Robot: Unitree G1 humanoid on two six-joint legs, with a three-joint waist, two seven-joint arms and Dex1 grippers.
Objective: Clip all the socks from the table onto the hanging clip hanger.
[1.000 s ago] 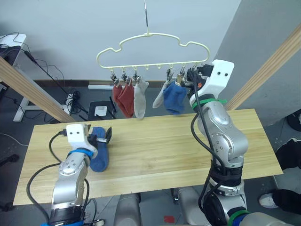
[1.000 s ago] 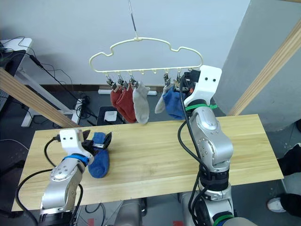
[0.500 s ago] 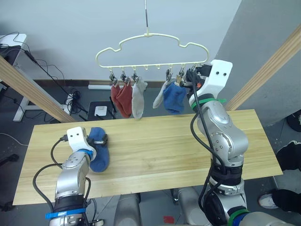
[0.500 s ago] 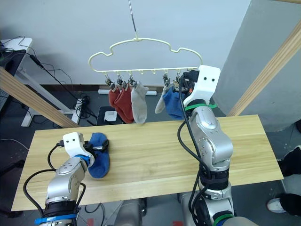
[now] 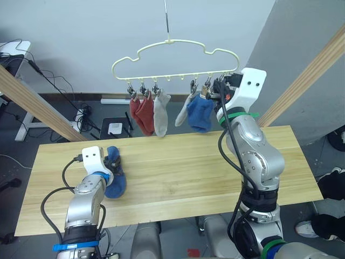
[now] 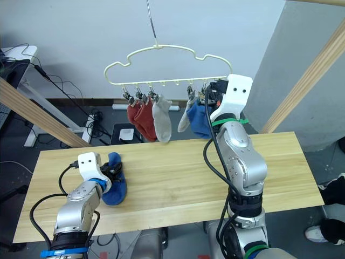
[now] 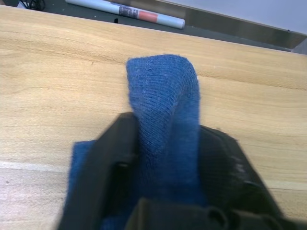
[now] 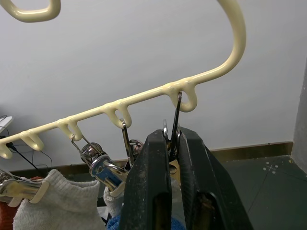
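Blue knit ankle sock [image 7: 163, 100] on the pale wood plank surface [image 5: 178, 167]: my left hand [image 7: 165, 158] is closing on it; my right hand [image 8: 171, 143] pinches the end metal clip [image 8: 173, 122] of the pale yellow wire clip hanger [image 5: 175, 56]

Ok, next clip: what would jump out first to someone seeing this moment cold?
The pale yellow clip hanger hanging above the table's far edge, with five socks already clipped on: two rust red, two light grey and one blue. Then the right gripper, raised to the hanger's right end and shut on the last clip. Finally the left gripper, down at the table's left, closing on the remaining blue sock.
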